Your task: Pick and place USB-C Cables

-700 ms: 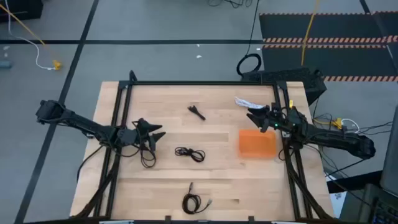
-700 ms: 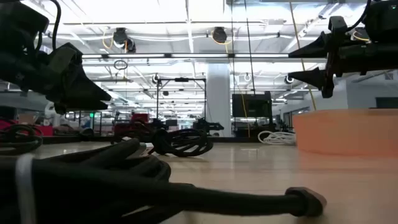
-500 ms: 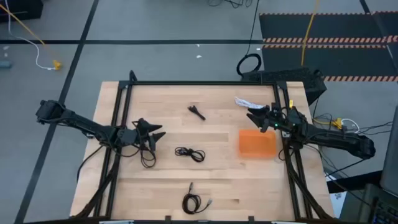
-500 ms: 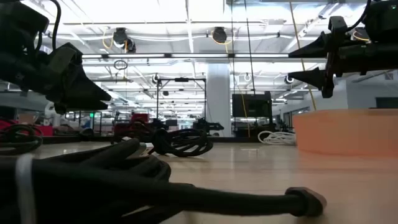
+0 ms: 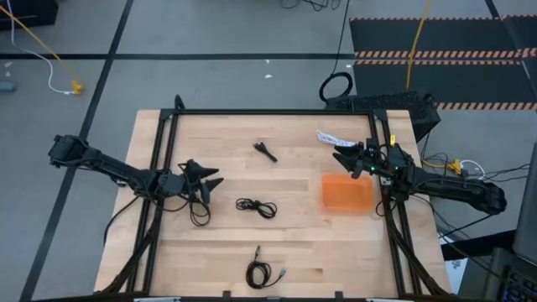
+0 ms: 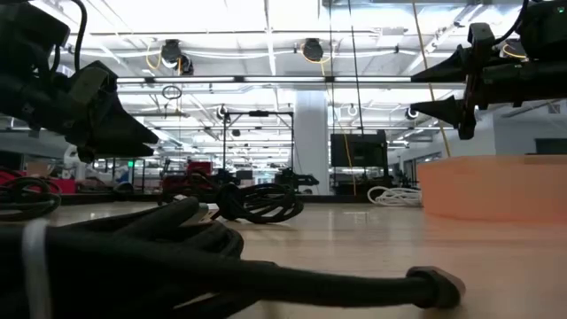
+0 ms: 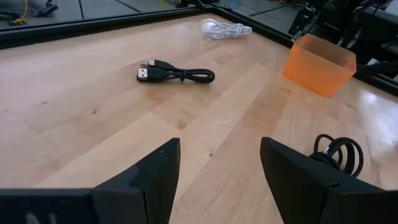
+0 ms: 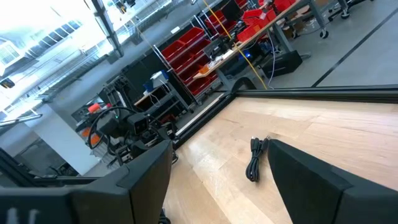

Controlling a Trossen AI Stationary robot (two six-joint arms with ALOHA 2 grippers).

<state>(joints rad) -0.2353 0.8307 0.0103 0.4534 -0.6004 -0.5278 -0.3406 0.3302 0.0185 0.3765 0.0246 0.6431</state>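
Wooden table [image 5: 294, 243] is carrying everything, tray and cables alike | orange tray [image 5: 346, 193] is sitting empty at our right | USB-C Cables are lying scattered: black [image 5: 256, 207], [image 5: 261, 273], [image 5: 265, 151], [image 5: 199, 216], white [image 5: 333, 137] | left gripper [image 5: 207, 185] and right gripper [image 5: 342, 157] are both hovering spread, carrying nothing | we are judging the first pick not yet begun; next, dropping a gripper onto a coil.

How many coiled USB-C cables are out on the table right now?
5: white cable far right; black cables at far centre, centre, near edge, and beneath the left gripper. None in the orange tray.
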